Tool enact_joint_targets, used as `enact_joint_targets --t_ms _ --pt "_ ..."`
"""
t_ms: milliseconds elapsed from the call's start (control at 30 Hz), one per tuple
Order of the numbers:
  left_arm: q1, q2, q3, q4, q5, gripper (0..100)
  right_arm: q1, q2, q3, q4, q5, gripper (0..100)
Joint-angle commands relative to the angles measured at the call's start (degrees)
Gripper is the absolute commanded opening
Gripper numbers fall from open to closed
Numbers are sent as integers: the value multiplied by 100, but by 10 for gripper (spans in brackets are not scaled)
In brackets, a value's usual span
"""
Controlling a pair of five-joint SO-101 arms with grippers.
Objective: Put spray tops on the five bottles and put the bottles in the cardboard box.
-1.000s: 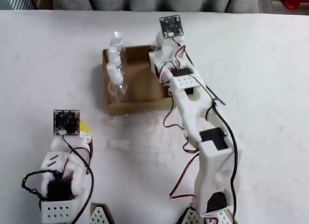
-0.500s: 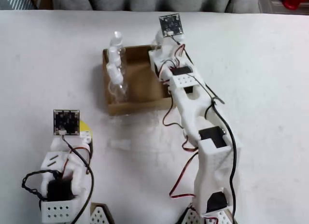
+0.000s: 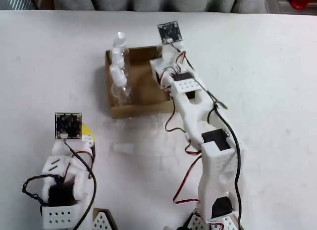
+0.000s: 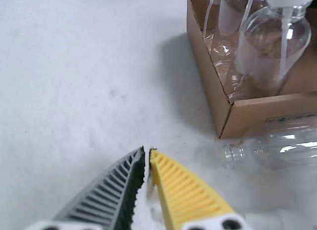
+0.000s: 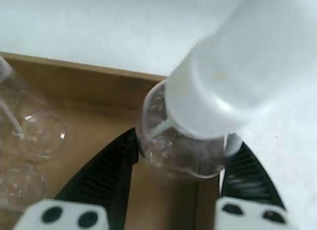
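The left gripper sits at the near left of the white table. Its 2 fingers, 1 grey and 1 yellow, are pressed together along their ridged faces with only a thin slit between them. They hold nothing and hang just above the bare tabletop.

To the right of it, 1 uncapped bottle lies on its side on the table. It is clear, and its open threaded neck points toward the left gripper. It lies just beside the near wall of the cardboard box; whether it touches the wall cannot be told.

Inside the box, a row of bottles stands along the left wall. They are clear, with white spray tops on them and thin tubes running down inside.

Farther right, the right gripper is over the far right corner of the box. Its 2 black fingers are spread about as wide as a bottle's shoulder and clamp 1 on each side of the held bottle. This bottle is clear and upright, and a white spray head is fitted on its neck. Its body is inside the box, close to the far wall; whether it rests on the box floor cannot be told.
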Motion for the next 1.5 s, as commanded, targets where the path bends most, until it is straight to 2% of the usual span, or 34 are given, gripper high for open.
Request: enact_joint_targets --t_ms 0,367,567,633,1467 --pt "-57 -66 -9 9 53 24 22 4 0 110 0 191" --pt "-57 -66 -9 9 53 24 22 -22 -9 101 0 200" --pt "-57 -66 -9 9 53 24 31 4 9 119 0 368" --pt "-57 -66 -9 9 53 24 31 4 9 119 0 388" --pt "-57 -66 -9 0 53 24 22 -347 18 101 -70 388"
